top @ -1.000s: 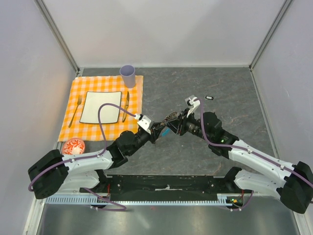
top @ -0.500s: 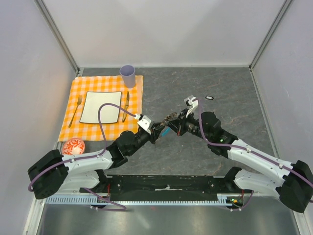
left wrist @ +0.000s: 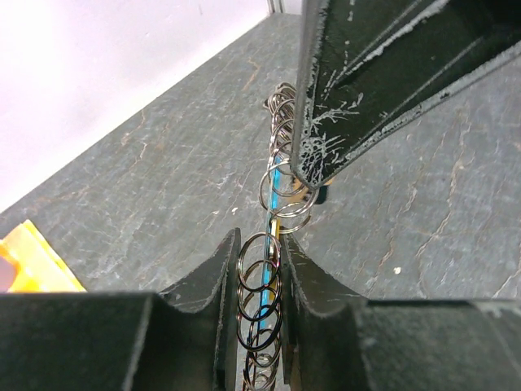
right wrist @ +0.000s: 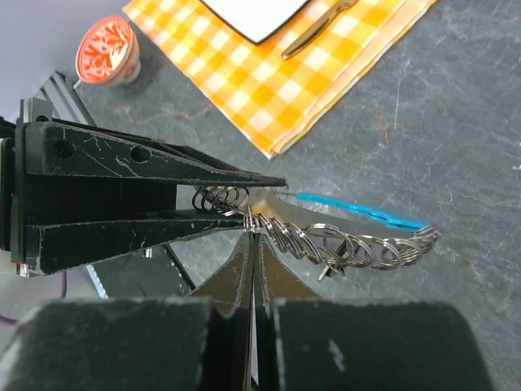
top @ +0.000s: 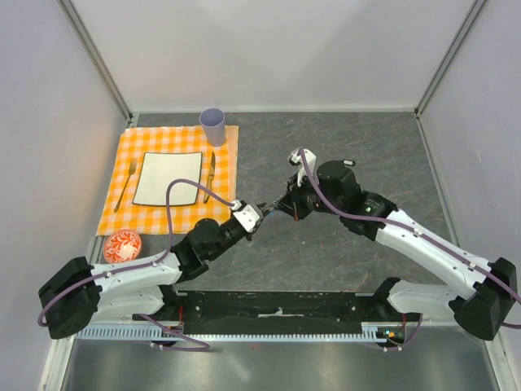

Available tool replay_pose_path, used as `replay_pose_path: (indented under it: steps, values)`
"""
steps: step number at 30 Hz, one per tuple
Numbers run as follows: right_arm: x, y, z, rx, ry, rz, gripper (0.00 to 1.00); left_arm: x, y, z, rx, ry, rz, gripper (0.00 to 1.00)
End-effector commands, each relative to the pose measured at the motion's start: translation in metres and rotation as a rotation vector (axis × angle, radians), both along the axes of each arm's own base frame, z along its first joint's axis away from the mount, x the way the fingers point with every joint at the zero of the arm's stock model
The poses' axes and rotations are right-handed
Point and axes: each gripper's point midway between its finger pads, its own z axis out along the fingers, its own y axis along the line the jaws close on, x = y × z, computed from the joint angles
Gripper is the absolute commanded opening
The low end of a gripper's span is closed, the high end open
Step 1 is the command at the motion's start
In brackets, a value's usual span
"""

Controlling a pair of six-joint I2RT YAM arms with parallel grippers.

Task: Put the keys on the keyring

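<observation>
**A:** What sits at the centre of the scene?

**B:** The keyring, a loop of linked grey metal rings with a bright blue section. It is stretched in the air between the two arms. It hangs above the dark stone-patterned table, just right of the near right corner of an orange checked placemat.

**A:** Who has hold of it?

**B:** The left gripper comes in from the near left. Its jaws stand a little apart and pinch a bunch of the rings between them. This looks like an anchoring hold, keeping the chain taut and steady so the other arm can work on it.

**A:** And the right gripper?

**B:** The right gripper reaches in from the right, its jaws pressed fully together. The tips meet at one ring, very close to the left gripper's tips. I cannot tell whether the thin wire is actually caught between them. So close a placing suggests it is trying to pick out or pry a single ring.

**A:** Are any keys on the ring?

**B:** None that I can make out. The left wrist view shows a yellowish glint beside the blue section, but it is too small to name. Judging by this, the threading is not yet done.
</observation>
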Motion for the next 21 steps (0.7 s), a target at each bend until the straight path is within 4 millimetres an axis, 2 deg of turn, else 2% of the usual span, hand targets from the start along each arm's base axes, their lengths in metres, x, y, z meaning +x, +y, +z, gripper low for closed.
replay_pose_path:
  steps: [1, 8, 16, 19, 20, 21]
  values:
    - [-0.009, -0.007, -0.008, -0.106, 0.076, 0.067, 0.00, 0.002, 0.002, 0.021, 0.077, -0.166, -0.018, 0.02]
    - [-0.023, -0.012, -0.026, -0.225, 0.173, 0.172, 0.00, 0.004, 0.004, 0.009, 0.196, -0.201, -0.026, 0.02]
    - [-0.037, -0.016, -0.049, -0.305, 0.257, 0.254, 0.00, 0.017, 0.012, 0.000, 0.277, -0.198, 0.048, 0.02]
    - [-0.033, -0.017, -0.046, -0.285, 0.246, 0.207, 0.00, 0.018, 0.012, 0.003, 0.234, -0.174, 0.063, 0.02]
    - [-0.025, -0.012, -0.039, -0.244, 0.208, 0.186, 0.00, 0.017, 0.011, 0.004, 0.215, -0.164, 0.065, 0.02]
    - [-0.024, -0.011, -0.028, -0.201, 0.179, 0.164, 0.05, 0.016, 0.009, 0.008, 0.170, -0.149, 0.064, 0.02]
